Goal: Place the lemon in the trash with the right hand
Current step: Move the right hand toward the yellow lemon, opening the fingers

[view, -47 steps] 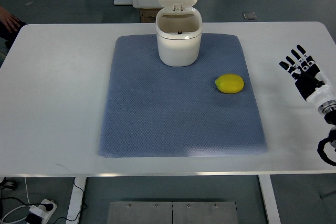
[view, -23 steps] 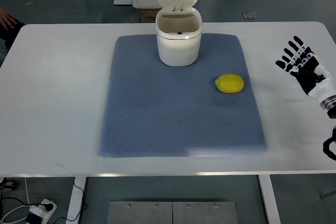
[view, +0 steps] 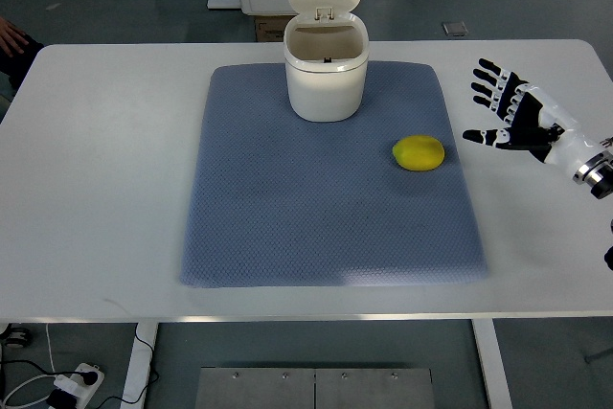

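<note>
The lemon is bright yellow, oval and whole, lying on its side on the blue-grey mat near the mat's right edge, at 4 o'clock from the white trash bin. The bin's lid stands open. The right hand hovers at 3 o'clock from the lemon, fingers spread, holding nothing.

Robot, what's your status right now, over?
Right hand open, right of lemon, apart. Lemon on mat. Trash bin lid up. Path clear.
</note>
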